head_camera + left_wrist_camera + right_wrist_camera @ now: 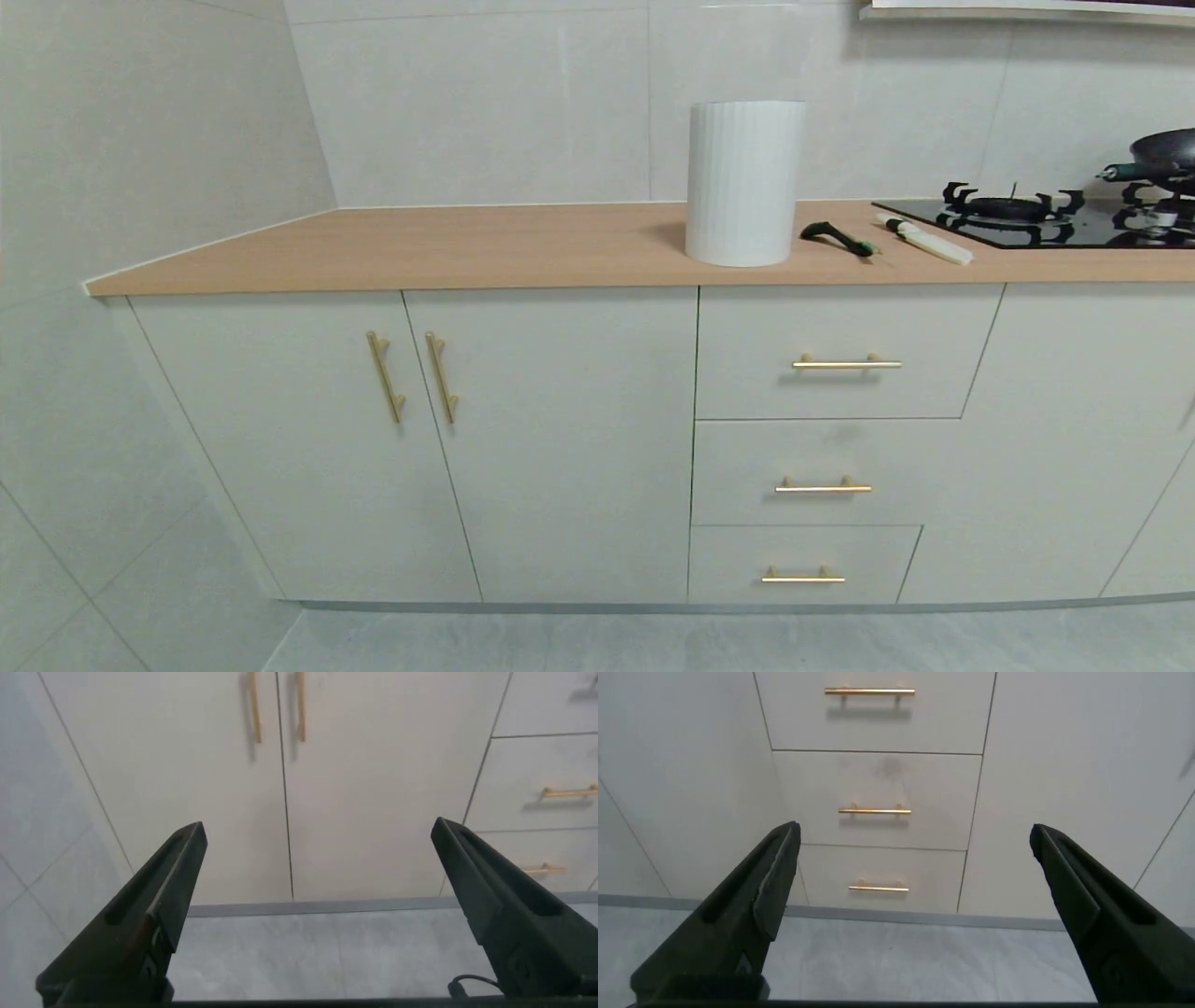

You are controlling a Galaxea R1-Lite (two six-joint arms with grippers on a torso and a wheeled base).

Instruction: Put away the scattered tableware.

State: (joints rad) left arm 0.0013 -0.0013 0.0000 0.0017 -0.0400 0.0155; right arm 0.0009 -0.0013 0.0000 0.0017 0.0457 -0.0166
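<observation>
my left fingers (159,905) and right fingers (752,905) stood wide, empty. on the counter (467,247), one dark utensil (837,237) and one pale utensil (922,239) lay beside one white holder (745,182).

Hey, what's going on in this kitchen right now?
Nothing is being handled yet. The left gripper hangs open and empty in front of the cabinet doors, the right gripper open and empty in front of the drawers. Up on the wooden counter, a dark-handled utensil and a pale stick-like utensil lie loose between a white ribbed container and the stove.
</observation>
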